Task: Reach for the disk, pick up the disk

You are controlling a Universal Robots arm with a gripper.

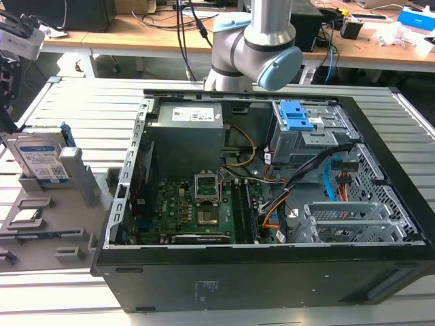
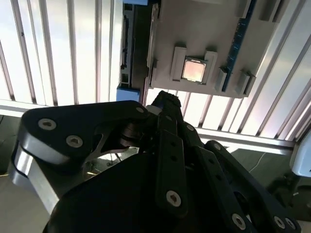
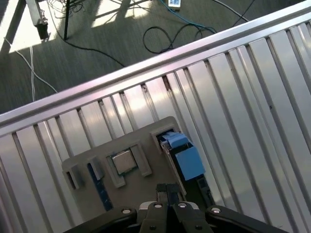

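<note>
- Silver, blue-framed, the disk [image 1: 42, 159] stands upright in a grey holder [image 1: 64, 221] on the slatted bench [image 1: 88, 102], at the exterior view's left, beside the open computer case [image 1: 272, 204].
- In the first wrist view the pincer [image 3: 167, 190] hangs above the holder, narrow and holding nothing. Lowered like this, it would likely strike the disk's top edge instead of straddling it.
- In the second wrist view the pincer's linkage hides much. The disk is edge-on and cut off, and the chip [image 2: 194, 70] is plain.

Exterior view above computer case [image 1: 238, 285], both wrist views over tray [image 3: 148, 130] [image 2: 194, 34]
</note>
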